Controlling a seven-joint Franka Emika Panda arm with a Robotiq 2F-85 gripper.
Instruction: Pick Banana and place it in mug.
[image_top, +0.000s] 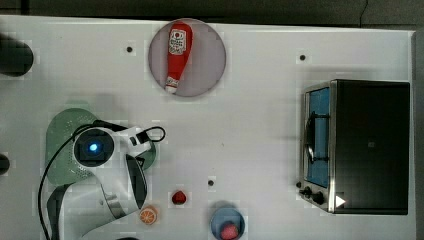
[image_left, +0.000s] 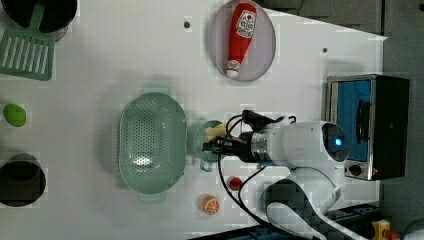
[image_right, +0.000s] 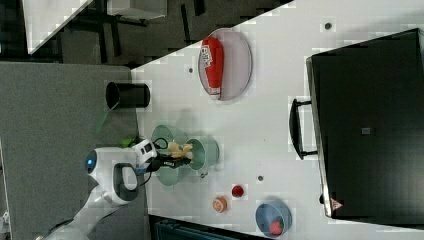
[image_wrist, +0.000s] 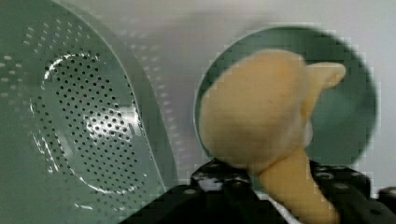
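Observation:
The banana (image_wrist: 261, 121) is pale yellow and soft-looking. It stands inside the rim of the small teal-green mug (image_wrist: 345, 126), with its stem running back into my gripper (image_wrist: 280, 172). In the left view the banana (image_left: 216, 131) pokes out of the mug (image_left: 198, 136), and my gripper (image_left: 207, 146) hovers right over it. The right view has the banana (image_right: 180, 149) at the mug (image_right: 209, 150) mouth. In the top view my arm hides most of the mug (image_top: 151, 155).
A large perforated green basket (image_left: 150, 142) sits directly beside the mug. An orange slice (image_top: 148, 215), a red strawberry (image_top: 179, 198) and a blue cup (image_top: 220, 220) lie near the front edge. A ketchup bottle (image_top: 177, 55) rests on a plate (image_top: 210, 65). A toaster oven (image_top: 370, 145) stands at the top view's right.

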